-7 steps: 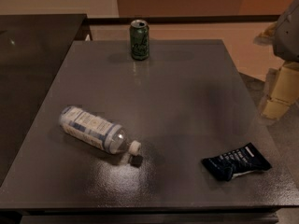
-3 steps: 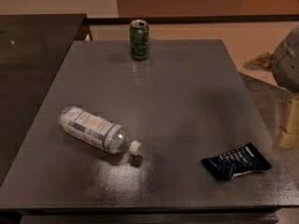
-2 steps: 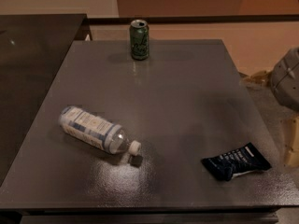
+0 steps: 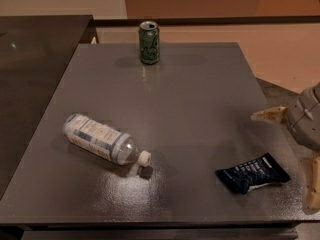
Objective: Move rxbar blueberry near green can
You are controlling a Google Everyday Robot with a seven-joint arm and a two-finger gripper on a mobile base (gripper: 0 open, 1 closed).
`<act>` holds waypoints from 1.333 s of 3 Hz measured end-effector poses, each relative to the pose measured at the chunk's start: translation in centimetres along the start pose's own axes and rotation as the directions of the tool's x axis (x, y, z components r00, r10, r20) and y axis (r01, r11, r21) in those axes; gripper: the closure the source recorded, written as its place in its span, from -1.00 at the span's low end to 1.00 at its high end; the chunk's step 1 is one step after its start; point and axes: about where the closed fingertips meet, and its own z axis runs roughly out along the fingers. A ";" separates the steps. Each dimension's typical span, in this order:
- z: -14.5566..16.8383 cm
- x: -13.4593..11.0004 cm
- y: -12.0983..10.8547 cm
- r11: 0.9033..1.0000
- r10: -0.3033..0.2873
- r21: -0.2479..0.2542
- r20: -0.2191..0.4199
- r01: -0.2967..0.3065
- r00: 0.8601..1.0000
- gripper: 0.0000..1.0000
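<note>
Camera view: our gripper [image 4: 286,159] hovers at the table's [image 4: 200,109] right edge, fingers spread and empty.
The rxbar blueberry [image 4: 252,173] lies just left of it, long axis running left-right; the green can [image 4: 149,42] stands well apart at the far edge.

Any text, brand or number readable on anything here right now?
On the can: dark script, too blurred to read.
On the bar: white lettering, too small to read.
On the bottle: label print, unreadable.
The pincer, open at the table edge beside the bar: no marking seen.
</note>
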 end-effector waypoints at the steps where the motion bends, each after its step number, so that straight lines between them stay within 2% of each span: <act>1: 1.5 0.1 1.0 1.000 -0.015 -0.016 0.020 0.016 1.000 -1.00; 3: 3.8 0.0 1.7 0.999 -0.022 -0.035 0.055 0.024 0.998 -1.00; 4: 4.4 -0.2 1.6 0.999 -0.020 -0.045 0.063 0.023 0.998 -0.66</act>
